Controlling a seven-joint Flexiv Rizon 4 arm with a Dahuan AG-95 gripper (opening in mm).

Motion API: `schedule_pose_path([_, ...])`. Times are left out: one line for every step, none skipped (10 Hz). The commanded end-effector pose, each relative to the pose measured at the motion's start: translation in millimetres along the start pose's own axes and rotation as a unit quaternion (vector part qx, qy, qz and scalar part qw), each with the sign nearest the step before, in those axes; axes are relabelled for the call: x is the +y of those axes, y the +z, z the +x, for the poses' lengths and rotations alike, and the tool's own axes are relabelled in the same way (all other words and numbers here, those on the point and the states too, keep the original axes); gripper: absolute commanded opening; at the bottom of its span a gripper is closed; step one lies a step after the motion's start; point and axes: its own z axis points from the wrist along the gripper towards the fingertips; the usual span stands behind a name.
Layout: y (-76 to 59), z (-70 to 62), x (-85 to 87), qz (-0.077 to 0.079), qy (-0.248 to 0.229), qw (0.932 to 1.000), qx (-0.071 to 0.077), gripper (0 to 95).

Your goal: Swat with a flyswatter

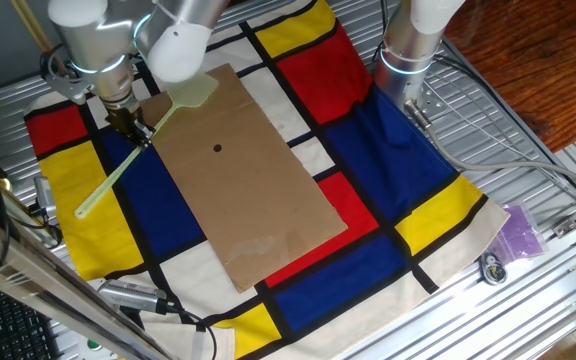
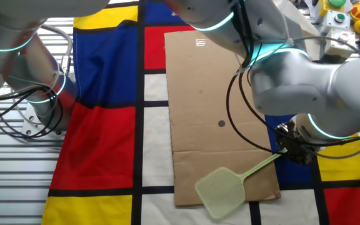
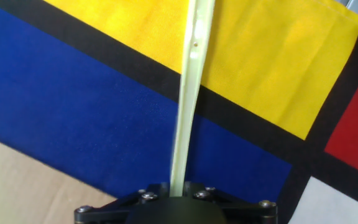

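Observation:
The pale yellow-green flyswatter (image 1: pixel 133 160) lies slanted over the checked cloth, its mesh head (image 1: pixel 194 93) at the far end of the brown cardboard sheet (image 1: pixel 248 180). In the other fixed view the head (image 2: pixel 220 190) sits over the sheet's lower edge. My gripper (image 1: pixel 128 125) is shut on the flyswatter's handle partway along it. In the hand view the handle (image 3: pixel 188 93) runs straight up out of the black jaws, over blue and yellow cloth. A small dark dot (image 1: pixel 217 149) marks the sheet's middle.
A second robot base (image 1: pixel 408 50) stands at the cloth's far side. Cables (image 1: pixel 508 150) run across the metal table. A purple item (image 1: pixel 520 232) and a small round metal part (image 1: pixel 492 268) lie at the right edge. Buttons (image 2: pixel 342 12) sit in the corner.

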Motion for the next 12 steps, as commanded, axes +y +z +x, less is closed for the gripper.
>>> schedule_pose_path([-5.9,-3.2,-0.9,-0.007,0.017,0.9998,0.013,0.0])
schedule_pose_path([-10.9,-4.7,-0.8,-0.007,0.027,0.9995,0.017,0.0])
schedule_pose_path([-20.7,-6.9,-1.9,-0.006,0.043,0.9988,0.022,0.0])
schedule_pose_path([-27.5,-7.7,-3.1,-0.004,0.066,0.9976,0.021,0.0])
schedule_pose_path([-32.9,-8.9,-4.2,-0.001,0.088,0.9959,0.022,0.0])
schedule_pose_path([-42.3,-11.8,-6.1,0.008,0.111,0.9934,0.027,0.0])
schedule_pose_path([-46.7,-13.1,-7.2,0.013,0.123,0.9919,0.029,0.0])
schedule_pose_path([-52.8,-15.3,-7.9,0.012,0.153,0.9876,0.033,0.0])
schedule_pose_path([-58.4,-18.8,-9.1,0.011,0.175,0.9836,0.04,0.0])
schedule_pose_path([-61.2,-21.0,-9.9,0.008,0.188,0.9811,0.043,0.0])
schedule_pose_path([-64.1,-23.3,-9.7,0.003,0.205,0.9776,0.047,0.0])
schedule_pose_path([-65.8,-25.0,-9.2,0.002,0.219,0.9747,0.047,0.0])
